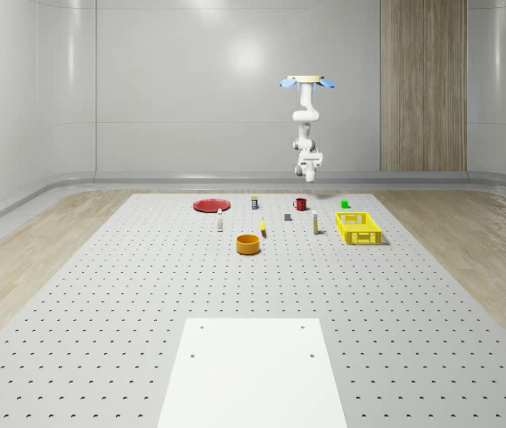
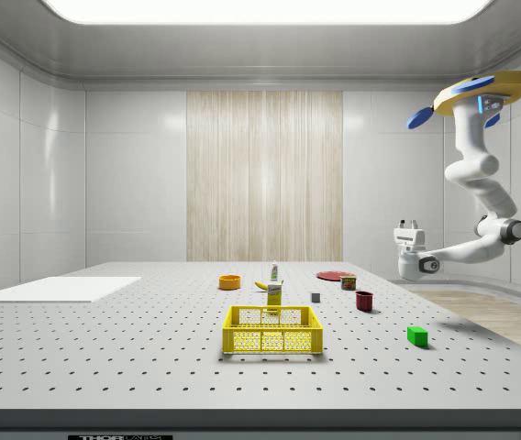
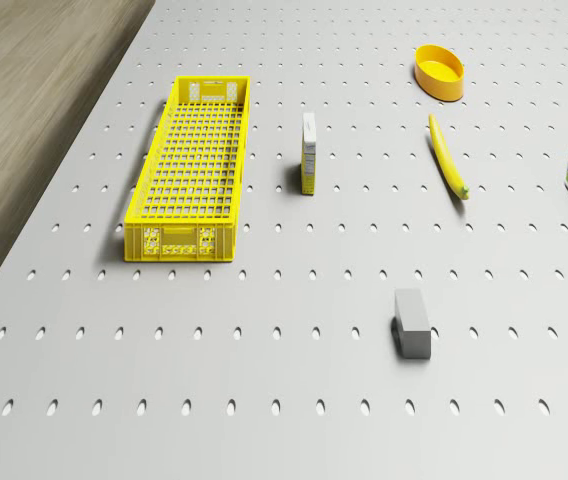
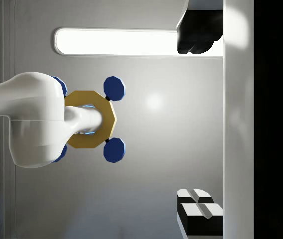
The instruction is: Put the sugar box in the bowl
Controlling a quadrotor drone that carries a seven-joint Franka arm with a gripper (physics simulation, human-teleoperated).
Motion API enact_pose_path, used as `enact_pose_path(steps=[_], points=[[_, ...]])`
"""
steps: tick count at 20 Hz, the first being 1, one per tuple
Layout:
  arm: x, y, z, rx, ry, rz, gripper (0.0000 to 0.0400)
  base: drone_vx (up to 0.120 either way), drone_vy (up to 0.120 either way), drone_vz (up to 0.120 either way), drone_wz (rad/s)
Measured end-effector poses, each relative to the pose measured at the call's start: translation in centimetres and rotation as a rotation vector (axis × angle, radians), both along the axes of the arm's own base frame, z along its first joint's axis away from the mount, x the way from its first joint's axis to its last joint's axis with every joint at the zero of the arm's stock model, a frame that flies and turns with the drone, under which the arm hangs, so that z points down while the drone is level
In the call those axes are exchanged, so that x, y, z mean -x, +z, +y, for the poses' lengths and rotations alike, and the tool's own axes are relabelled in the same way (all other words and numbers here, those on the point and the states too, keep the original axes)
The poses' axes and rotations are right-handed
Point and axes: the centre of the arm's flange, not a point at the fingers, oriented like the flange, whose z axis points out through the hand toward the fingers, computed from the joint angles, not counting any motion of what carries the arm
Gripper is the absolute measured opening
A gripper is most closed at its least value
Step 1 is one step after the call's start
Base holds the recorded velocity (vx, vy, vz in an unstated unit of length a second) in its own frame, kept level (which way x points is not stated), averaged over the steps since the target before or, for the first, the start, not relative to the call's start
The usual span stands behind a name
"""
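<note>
Small yellow-and-white cardboard sugar box (image 3: 309, 152) stands upright on the perforated grey table (image 3: 264, 400), just beside the yellow plastic mesh crate (image 3: 189, 165), well apart from the round orange bowl (image 3: 439, 72); a yellow banana (image 3: 447, 157) lies between them. Nothing done yet: box untouched, bowl holds nothing. Drone (image 2: 481, 94) hovers high over the table's far edge near the red mug (image 1: 300, 204). Gripper (image 2: 409, 225) points upward, well above everything, fingers apart, empty. Approach, grasp, carry and drop all remain.

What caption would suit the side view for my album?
Drone hovers high beyond the table's far edge, pincer pointing up, sugar box and bowl untouched.
</note>
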Motion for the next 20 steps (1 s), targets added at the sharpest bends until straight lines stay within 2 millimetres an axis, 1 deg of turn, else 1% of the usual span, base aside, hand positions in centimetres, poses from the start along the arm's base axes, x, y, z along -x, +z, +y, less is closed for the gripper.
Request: enact_pose_path(steps=[20], points=[[0.15, 0.00, 0.32, 0.032, -0.001, -0.015, 0.0400, 0.120, 0.000, 0.000, 0.000]])
